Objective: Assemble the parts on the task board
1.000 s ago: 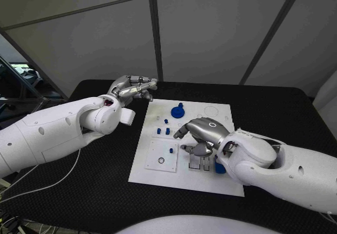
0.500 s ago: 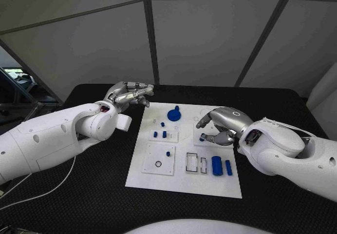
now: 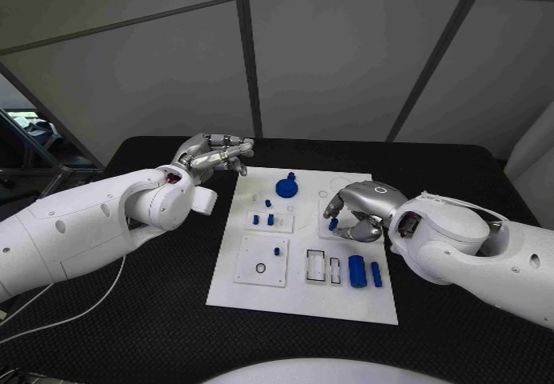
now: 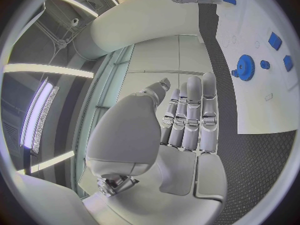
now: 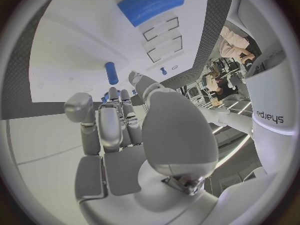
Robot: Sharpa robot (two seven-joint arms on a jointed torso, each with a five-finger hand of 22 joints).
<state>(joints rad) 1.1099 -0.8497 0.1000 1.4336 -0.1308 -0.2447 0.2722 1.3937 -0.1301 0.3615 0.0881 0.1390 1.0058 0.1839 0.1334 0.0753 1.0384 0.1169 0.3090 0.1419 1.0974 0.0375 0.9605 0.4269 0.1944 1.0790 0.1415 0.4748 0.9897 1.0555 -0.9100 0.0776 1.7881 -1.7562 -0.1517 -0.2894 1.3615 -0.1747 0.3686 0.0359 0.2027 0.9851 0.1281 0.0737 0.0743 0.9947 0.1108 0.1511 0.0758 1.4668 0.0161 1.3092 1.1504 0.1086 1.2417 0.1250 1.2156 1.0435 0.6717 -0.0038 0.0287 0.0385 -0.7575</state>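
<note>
White rectangular task board (image 3: pixel 260 292) mid-table. Near end: two blue cylinders (image 3: pixel 357 271) lying beside two rectangular slots. Mid-board: right hand (image 3: pixel 355 212) over right edge, fingers curled in; grasp cannot be told, small blue peg (image 3: pixel 332 225) at fingertips. Far end: blue gear (image 3: pixel 285 187). Left hand (image 3: pixel 214 152) off far-left corner, fingers drawn together, empty

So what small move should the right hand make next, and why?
Probably lower the right hand and close on the small blue peg beside its fingertips: its fingers hover over the white task board, apparently holding nothing.
</note>
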